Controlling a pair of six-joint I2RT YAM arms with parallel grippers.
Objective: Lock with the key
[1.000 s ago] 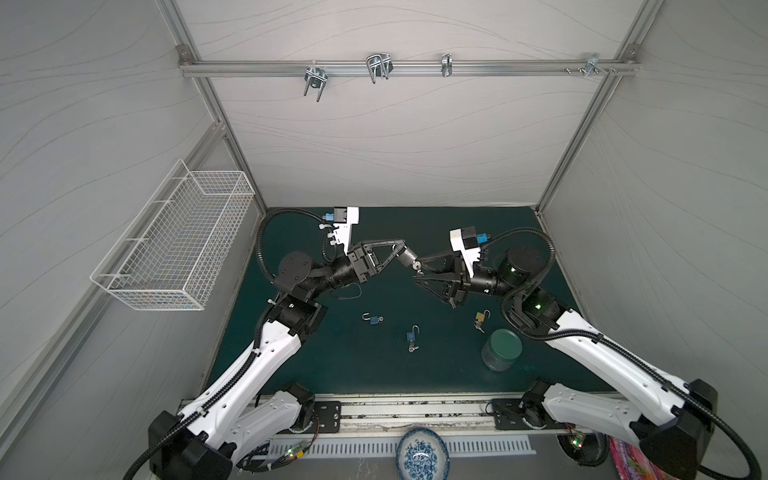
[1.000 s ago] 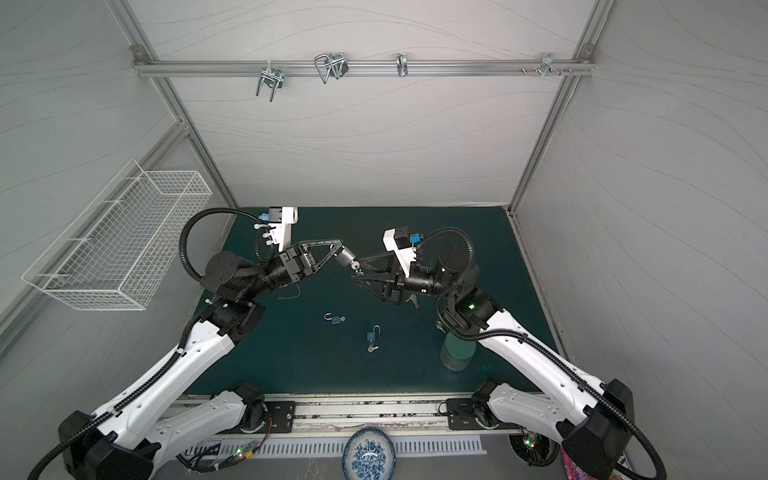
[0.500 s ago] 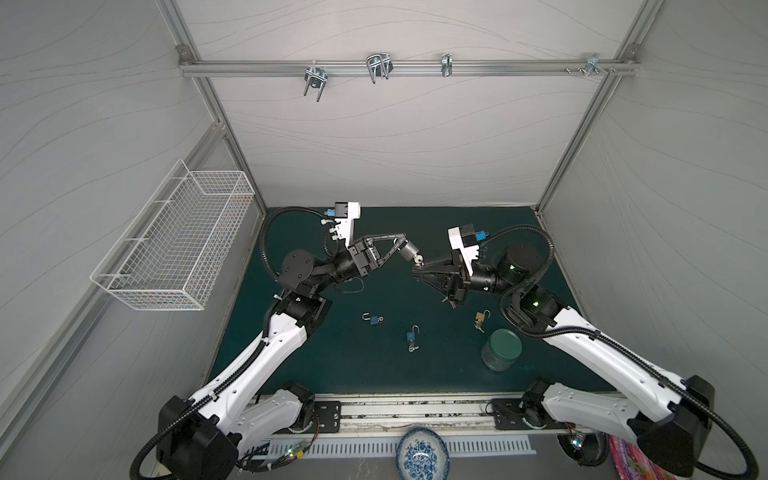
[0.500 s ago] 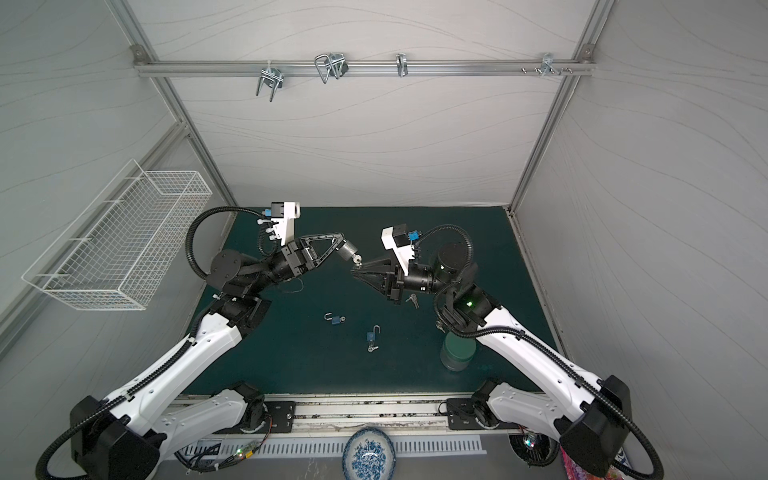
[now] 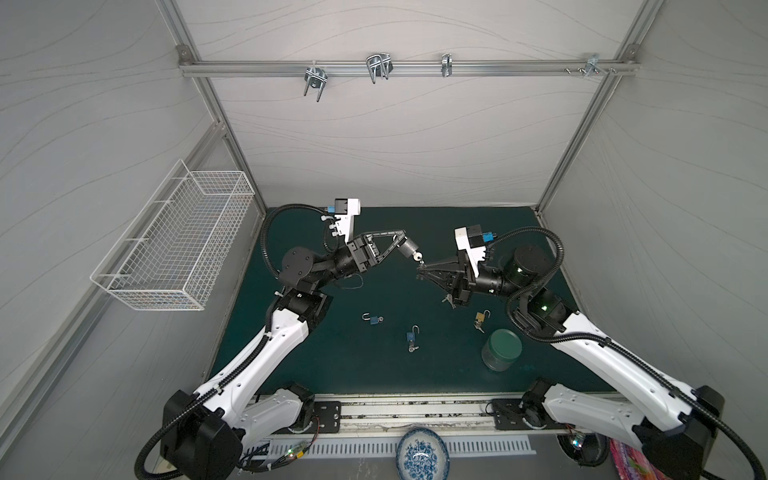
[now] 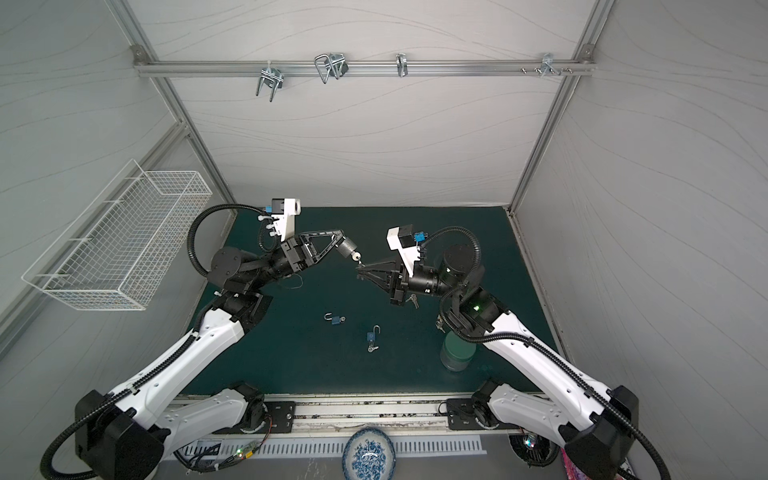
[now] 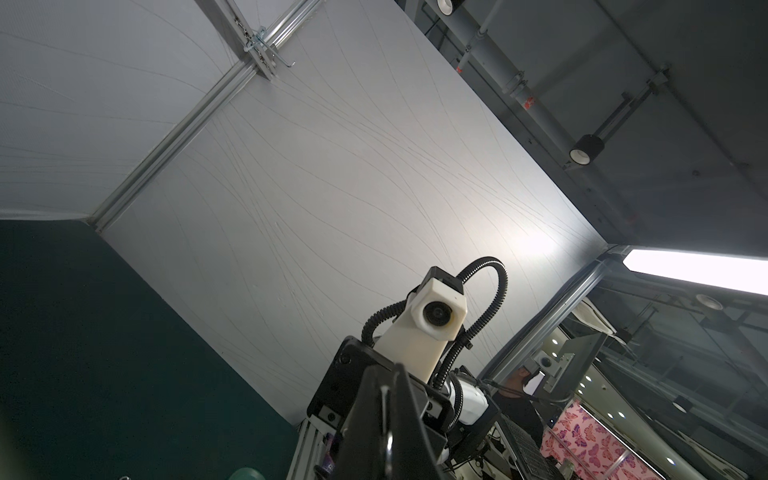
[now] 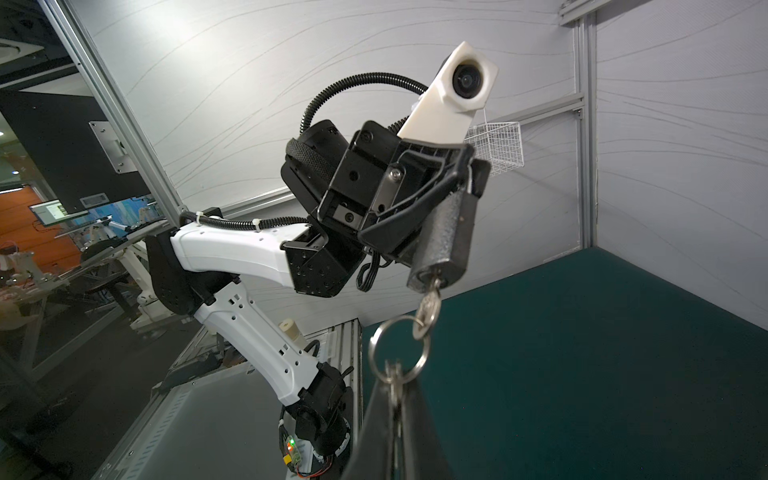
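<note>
Padlock (image 8: 442, 241) (dk-grey) hanging mid-air, L gripper (image 8: 453, 195) clenching its top | key (image 8: 429, 307) sitting in keyway | R gripper (image 8: 397, 399) pinching spare key (image 8: 391, 376) on ring (image 8: 371, 345), not the bow | adv: prob needing regrip on bow, twisting on-axis, L bracing

A white wire basket (image 5: 178, 245) hangs on the left wall. On the dark green surface (image 5: 345, 365), a clear jar (image 5: 501, 349) with a green lid stands upright near the front right. A blue-patterned bowl (image 5: 422, 455) sits past the surface's front edge. Metal hooks (image 5: 377, 68) hang from the overhead bar (image 5: 498, 66).
</note>
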